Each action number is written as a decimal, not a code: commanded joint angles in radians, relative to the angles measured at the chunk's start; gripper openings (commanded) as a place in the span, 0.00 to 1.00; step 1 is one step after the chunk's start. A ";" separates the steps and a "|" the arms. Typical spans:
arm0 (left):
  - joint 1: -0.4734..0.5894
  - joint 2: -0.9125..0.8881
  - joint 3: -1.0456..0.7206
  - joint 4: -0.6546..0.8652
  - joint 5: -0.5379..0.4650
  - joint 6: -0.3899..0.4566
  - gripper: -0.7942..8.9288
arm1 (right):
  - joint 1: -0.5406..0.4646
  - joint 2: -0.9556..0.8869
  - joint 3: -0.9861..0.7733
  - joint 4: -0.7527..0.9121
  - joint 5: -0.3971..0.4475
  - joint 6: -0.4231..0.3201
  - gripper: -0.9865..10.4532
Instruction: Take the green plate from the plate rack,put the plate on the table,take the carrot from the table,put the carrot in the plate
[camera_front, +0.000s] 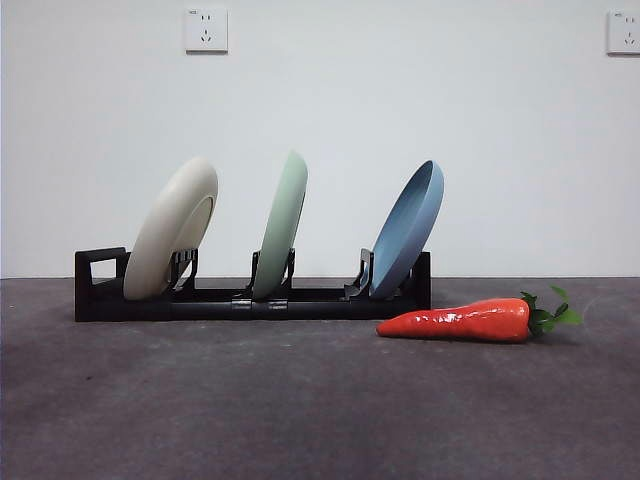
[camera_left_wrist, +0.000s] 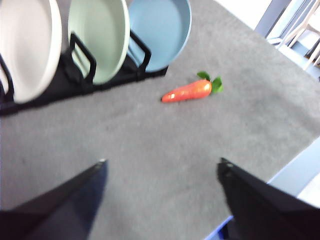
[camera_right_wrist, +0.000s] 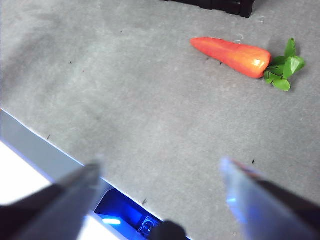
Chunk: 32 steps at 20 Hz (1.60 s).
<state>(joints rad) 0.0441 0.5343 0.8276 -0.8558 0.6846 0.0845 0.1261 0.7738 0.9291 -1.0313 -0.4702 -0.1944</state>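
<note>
The green plate (camera_front: 282, 226) stands upright in the middle slot of the black plate rack (camera_front: 250, 298), between a cream plate and a blue one; the left wrist view shows the green plate (camera_left_wrist: 99, 39) too. The carrot (camera_front: 468, 321) lies on the table (camera_front: 300, 410) just right of the rack, tip toward the rack, leaves to the right. My left gripper (camera_left_wrist: 162, 167) is open, well back from the rack (camera_left_wrist: 80, 75) and the carrot (camera_left_wrist: 190, 91). My right gripper (camera_right_wrist: 160, 167) is open near the table's front edge, short of the carrot (camera_right_wrist: 230, 55). Neither arm shows in the front view.
A cream plate (camera_front: 172, 240) leans in the rack's left slot and a blue plate (camera_front: 408, 228) in its right slot. The rack's loop handle (camera_front: 98, 272) is at its left end. A white wall with sockets stands behind. The table's front edge (camera_right_wrist: 45, 150) runs below my right gripper.
</note>
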 joint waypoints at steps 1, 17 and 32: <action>-0.027 0.040 0.027 0.101 0.019 -0.061 0.66 | 0.002 -0.002 0.003 0.011 0.000 0.010 0.66; -0.452 0.970 0.694 0.349 -0.387 -0.091 0.66 | 0.002 -0.002 0.003 0.012 0.000 0.013 0.66; -0.494 1.375 0.784 0.563 -0.527 -0.093 0.56 | 0.002 0.002 0.003 0.013 0.005 0.014 0.66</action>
<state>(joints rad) -0.4465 1.8950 1.6085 -0.3035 0.1593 -0.0021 0.1261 0.7750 0.9295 -1.0233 -0.4683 -0.1875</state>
